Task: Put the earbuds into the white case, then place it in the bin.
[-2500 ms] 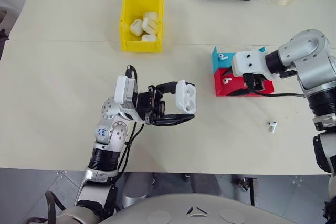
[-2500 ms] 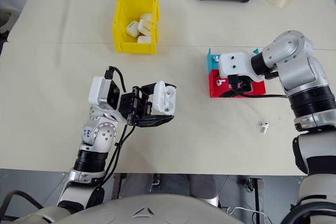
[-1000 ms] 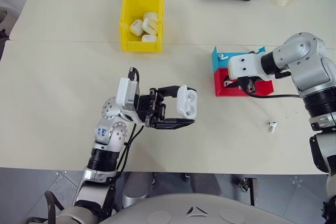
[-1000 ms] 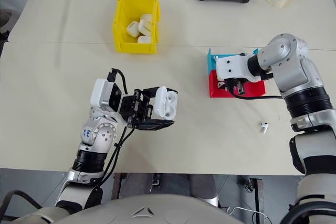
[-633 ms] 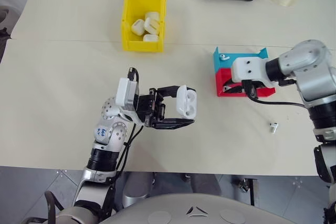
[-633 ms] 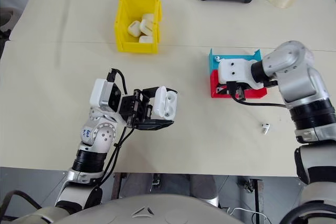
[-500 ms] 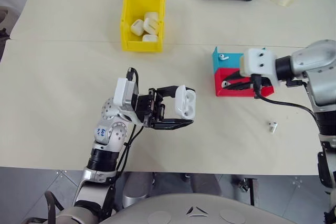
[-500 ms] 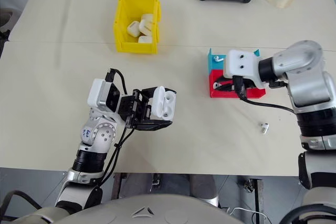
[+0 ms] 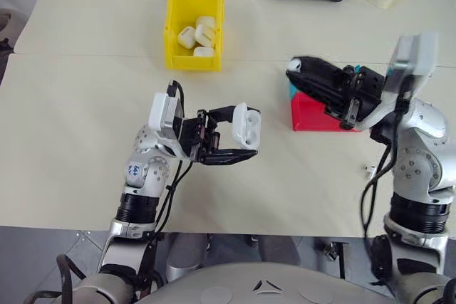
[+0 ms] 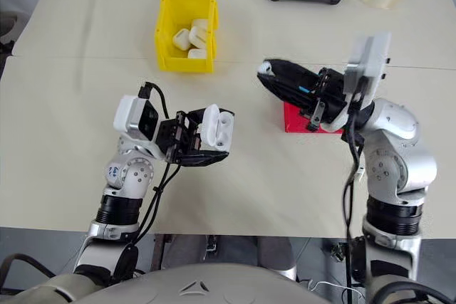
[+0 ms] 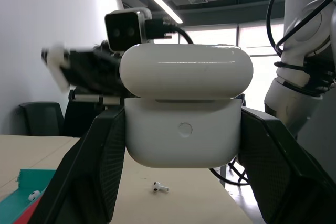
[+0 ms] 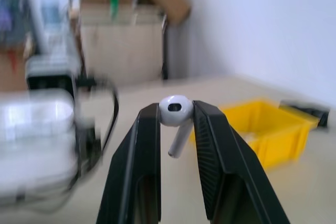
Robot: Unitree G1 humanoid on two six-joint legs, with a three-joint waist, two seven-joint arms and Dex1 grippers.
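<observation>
The right wrist view shows an earbud pinched by its head between the right fingers, stem hanging free. From the head, those fingers hover above the red tray. The left fingers clench the case, white, glossy, lid ajar, above the worktop. Another earbud lies on the worktop. The bin holds several cases.

Arms silver-grey metal, rounded joint housings, black ribbed wrist collars. White boxy camera module on each wrist. Left gripper and right gripper: two black fingers each. Black cables loop along forearms. Small blue marking on left forearm joint.
</observation>
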